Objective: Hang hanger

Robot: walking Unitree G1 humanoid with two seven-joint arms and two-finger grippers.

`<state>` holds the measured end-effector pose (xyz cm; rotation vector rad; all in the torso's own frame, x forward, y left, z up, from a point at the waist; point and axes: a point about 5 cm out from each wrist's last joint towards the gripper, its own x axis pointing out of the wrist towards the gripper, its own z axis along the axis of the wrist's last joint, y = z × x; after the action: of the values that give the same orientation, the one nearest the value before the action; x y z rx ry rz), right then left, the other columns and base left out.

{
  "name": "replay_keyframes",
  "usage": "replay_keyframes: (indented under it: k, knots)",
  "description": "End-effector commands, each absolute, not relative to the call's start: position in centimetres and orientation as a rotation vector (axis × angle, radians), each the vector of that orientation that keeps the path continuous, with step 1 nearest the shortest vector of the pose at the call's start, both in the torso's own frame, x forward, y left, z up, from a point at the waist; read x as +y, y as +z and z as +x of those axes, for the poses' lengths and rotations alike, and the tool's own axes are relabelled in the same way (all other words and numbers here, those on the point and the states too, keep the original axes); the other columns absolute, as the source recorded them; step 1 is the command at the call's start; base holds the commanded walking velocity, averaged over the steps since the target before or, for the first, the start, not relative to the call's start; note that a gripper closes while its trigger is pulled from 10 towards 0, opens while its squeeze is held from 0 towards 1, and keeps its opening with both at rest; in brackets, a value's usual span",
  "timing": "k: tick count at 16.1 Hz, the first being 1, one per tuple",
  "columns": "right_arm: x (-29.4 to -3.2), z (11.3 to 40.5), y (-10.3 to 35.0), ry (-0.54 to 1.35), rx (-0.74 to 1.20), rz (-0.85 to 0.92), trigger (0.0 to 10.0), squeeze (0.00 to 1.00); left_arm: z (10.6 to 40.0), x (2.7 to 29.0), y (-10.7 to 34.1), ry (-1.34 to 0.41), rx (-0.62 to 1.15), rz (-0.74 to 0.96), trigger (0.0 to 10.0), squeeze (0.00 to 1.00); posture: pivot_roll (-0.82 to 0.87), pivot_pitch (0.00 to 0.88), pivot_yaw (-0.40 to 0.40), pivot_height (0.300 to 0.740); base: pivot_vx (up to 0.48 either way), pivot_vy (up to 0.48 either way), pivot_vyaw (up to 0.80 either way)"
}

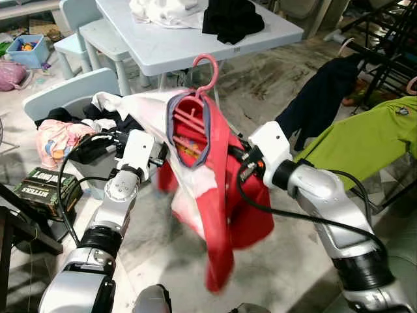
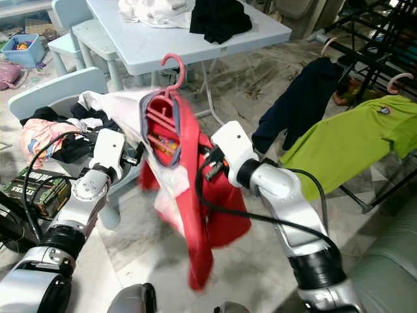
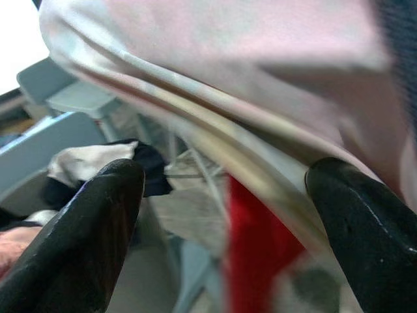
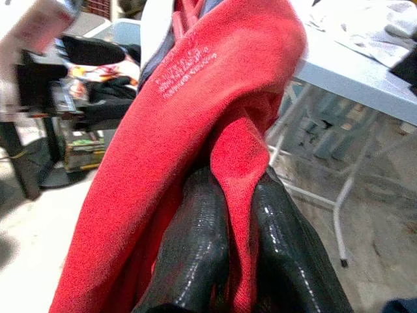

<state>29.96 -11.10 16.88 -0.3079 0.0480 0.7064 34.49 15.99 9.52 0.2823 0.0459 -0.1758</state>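
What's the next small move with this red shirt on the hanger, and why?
Probably turn and carry it to the right toward the drying rack. The right tool is pinched shut on the red shirt, which already sits on the pink hanger, hook free on top. The left tool stands open by the fabric.

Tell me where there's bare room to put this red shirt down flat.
The near half of the light blue table is bare, in front of the white cloth and black garment. The marble floor between table and drying rack is open. The chair with clothes is crowded.
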Motion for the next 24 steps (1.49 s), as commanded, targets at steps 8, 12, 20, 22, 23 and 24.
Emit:
replay_keyframes:
  k: [8, 12, 20, 22, 23, 24]
  knots:
    - [-9.2, 30.9, 17.7, 0.671, -0.031, -0.216, 10.0, 0.0, 34.1, 12.9, 10.3, -0.316, -0.022, 0.142, 10.0, 0.0, -0.08, 0.044, -0.034, 0.74, 0.0, 0.0, 0.0]
    - [-13.1, 31.0, 18.2, 0.345, -0.164, -0.216, 10.0, 0.0, 32.9, 15.6, 11.2, -0.261, -0.071, 0.092, 10.0, 0.0, -0.06, 0.034, -0.036, 0.74, 0.0, 0.0, 0.0]
    - [-15.2, 30.0, 16.1, 0.265, -0.132, -0.248, 10.0, 0.0, 30.6, 17.8, 11.7, -0.219, -0.075, 0.101, 10.0, 0.0, -0.05, 0.031, -0.025, 0.74, 0.203, 0.0, 0.1]
    - [-15.1, 30.2, 16.2, 0.273, -0.14, -0.241, 10.0, 0.0, 30.5, 17.6, 11.9, -0.22, -0.076, 0.098, 10.0, 0.0, -0.05, 0.03, -0.025, 0.74, 0.294, 0.0, 0.77]
    - [-14.9, 30.2, 16.3, 0.281, -0.148, -0.238, 10.0, 0.0, 30.5, 17.3, 12.0, -0.225, -0.074, 0.097, 10.0, 0.0, -0.05, 0.03, -0.025, 0.74, 0.48, 0.0, 0.54]
    - [-14.9, 30.3, 16.3, 0.285, -0.15, -0.237, 10.0, 0.0, 30.5, 17.3, 12.1, -0.227, -0.074, 0.097, 10.0, 0.0, -0.05, 0.03, -0.025, 0.74, 0.48, 0.0, 0.44]
